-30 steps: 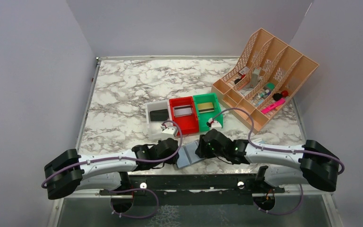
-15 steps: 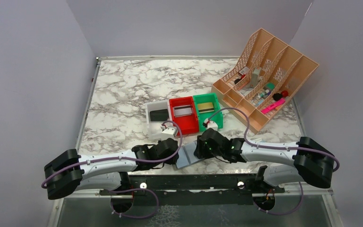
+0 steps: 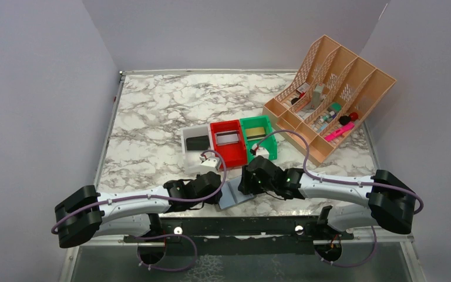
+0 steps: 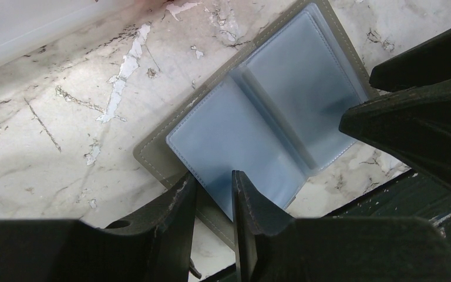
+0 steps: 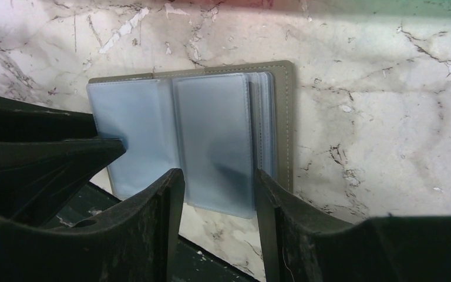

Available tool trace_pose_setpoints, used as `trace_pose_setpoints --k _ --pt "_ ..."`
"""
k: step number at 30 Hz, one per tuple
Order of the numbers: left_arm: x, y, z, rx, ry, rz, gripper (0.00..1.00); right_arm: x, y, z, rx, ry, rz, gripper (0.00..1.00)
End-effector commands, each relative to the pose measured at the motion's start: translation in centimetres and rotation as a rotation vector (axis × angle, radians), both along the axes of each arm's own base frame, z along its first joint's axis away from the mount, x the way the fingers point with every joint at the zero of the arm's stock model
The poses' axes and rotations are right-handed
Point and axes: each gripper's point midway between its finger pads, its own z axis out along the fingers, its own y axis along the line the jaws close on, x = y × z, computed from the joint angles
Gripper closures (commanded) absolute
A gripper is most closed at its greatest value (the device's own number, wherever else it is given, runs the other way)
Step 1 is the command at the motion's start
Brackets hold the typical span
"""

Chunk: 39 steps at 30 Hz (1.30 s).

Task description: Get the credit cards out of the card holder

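Card holder first: the small flat bifold wallet (image 3: 236,192), dark grey outside with pale blue translucent sleeves inside, lay opened flat on the white-and-grey marble table (image 3: 152,111), right at its near edge and hemmed in between the two arms. The left gripper (image 4: 211,189), black and two-fingered, had its fingers drawn nearly together at the edge of the wallet's left panel, with a thin slit between them. Whether they nipped the cover or only bore down on it could not be told. The right gripper (image 5: 218,175) was spread wide, jaws straddling the lower edge of the right-hand sleeve stack and gripping nothing. Credit cards, thin flat rectangular plastic ones, did not show plainly through the sleeves; a black one (image 3: 198,143) sat in the white open plastic bin (image 3: 197,131) further back. And the dangers were plenty! Those sleeves looked slick and layered, so a closing pinch could well have caught sleeve and card together and hoisted the whole wallet instead of freeing a card. If the left hold was only light, a pull would likely have dragged the wallet over the table's lip. Both sets of fingers crowded one small wallet, so a clash between them looked a real possibility.
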Motion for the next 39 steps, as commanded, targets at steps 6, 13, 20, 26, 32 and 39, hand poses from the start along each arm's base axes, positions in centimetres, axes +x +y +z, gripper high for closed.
trace_pose_setpoints --k 6,13,20,26,32,39 --pt "-0.1 -0.3 0.4 -0.015 -0.005 -0.015 0.69 -0.8 0.7 -1.5 -0.003 0.042 0.046 0.47" --pt "-0.1 -0.2 0.3 -0.014 -0.003 -0.015 0.69 -0.9 0.8 -1.9 -0.017 0.056 0.054 0.48" --pt "0.0 -0.3 0.3 -0.012 -0.003 -0.015 0.7 -1.9 3.5 0.8 0.163 0.049 0.151 0.49" --pt "-0.1 -0.3 0.2 -0.013 -0.002 -0.015 0.7 -2.2 5.3 2.3 0.251 0.049 0.205 0.49" --pt "-0.1 0.0 0.2 -0.016 -0.003 -0.007 0.7 -2.2 6.6 1.9 0.256 0.068 0.236 0.5" --pt "0.1 0.6 0.6 -0.012 -0.021 0.013 0.7 -0.7 5.2 1.9 0.157 0.036 0.148 0.49"
